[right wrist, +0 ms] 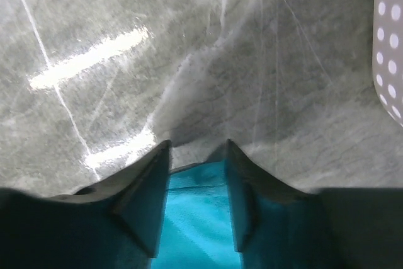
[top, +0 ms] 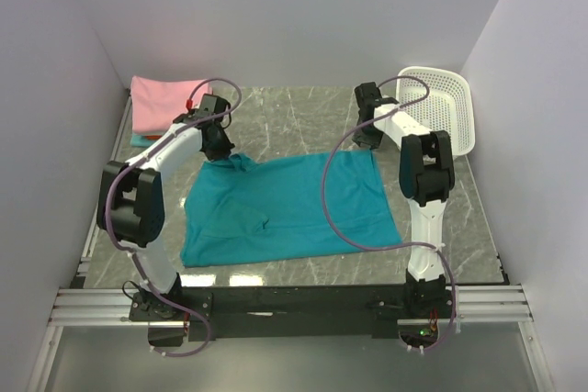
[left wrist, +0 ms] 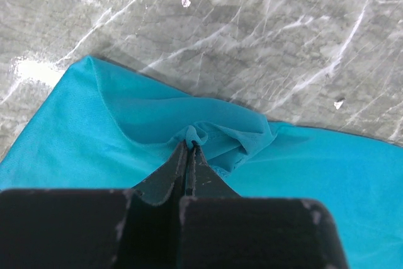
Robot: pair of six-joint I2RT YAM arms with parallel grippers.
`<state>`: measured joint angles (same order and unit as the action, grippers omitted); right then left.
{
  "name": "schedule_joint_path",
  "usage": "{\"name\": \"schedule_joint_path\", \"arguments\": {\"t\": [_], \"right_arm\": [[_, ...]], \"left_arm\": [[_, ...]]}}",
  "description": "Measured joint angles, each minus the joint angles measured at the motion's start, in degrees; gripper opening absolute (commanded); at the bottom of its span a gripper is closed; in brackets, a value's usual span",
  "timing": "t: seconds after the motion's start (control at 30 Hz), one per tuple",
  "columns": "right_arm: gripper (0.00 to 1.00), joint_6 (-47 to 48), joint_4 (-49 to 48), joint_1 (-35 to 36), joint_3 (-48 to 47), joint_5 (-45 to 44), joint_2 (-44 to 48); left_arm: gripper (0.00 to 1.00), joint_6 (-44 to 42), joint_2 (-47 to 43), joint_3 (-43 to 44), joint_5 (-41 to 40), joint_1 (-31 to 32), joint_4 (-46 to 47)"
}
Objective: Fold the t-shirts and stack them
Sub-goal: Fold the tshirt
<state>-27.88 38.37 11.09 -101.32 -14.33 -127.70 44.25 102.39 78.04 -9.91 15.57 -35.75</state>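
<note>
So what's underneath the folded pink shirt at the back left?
A thin aqua edge and a sliver of red poke out below the pink shirt. Whatever else lies beneath is covered by it and by the left arm.

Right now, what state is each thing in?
teal t-shirt, partly folded, one far corner bunched up.
pink t-shirt, folded, far left corner.
left claw, shut on the teal t-shirt.
right claw, open, astride the teal t-shirt's far edge.
white basket, far right, no cloth seen inside.
</note>
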Motion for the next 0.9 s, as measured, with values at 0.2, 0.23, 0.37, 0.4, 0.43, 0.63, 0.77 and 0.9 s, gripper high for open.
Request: {"name": "schedule_joint_path", "arguments": {"t": [0.2, 0.23, 0.37, 0.4, 0.43, 0.63, 0.77, 0.9], "right_arm": [[0.19, 0.0, 0.2, 0.0, 0.6, 0.1, 0.2], [0.18, 0.0, 0.2, 0.0, 1.0, 0.1, 0.3], [0.08, 0.4, -0.8, 0.0, 4.1, 0.2, 2.3], [0.07, 0.7, -1.2, 0.0, 5.1, 0.2, 3.2], [0.06, 0.8, -1.5, 0.1, 6.1, 0.3, 4.2], [0.01, 2.3, -5.4, 1.0, 13.1, 0.2, 12.1], [0.0, 2.6, -8.2, 2.4, 18.5, 0.2, 19.0], [0.0, 2.9, -10.6, 3.3, 23.4, 0.2, 24.8]], "left_arm": [[0.0, 0.3, -2.3, -0.7, 0.0, 0.0, 0.0], [0.0, 0.3, -2.7, -0.9, 0.0, 0.0, 0.0], [0.0, 0.6, -4.2, -1.9, 0.0, 0.0, 0.3], [0.0, 0.6, -4.7, -2.3, 0.0, 0.0, 0.4], [0.0, 0.7, -5.0, -2.8, 0.1, 0.0, 0.5], [0.0, 1.8, -7.6, -5.3, 0.0, 0.1, 0.2], [0.0, 2.7, -11.3, -8.0, 0.1, 0.2, -0.2], [0.0, 4.0, -15.7, -11.1, 0.0, 1.0, -1.2]]}}
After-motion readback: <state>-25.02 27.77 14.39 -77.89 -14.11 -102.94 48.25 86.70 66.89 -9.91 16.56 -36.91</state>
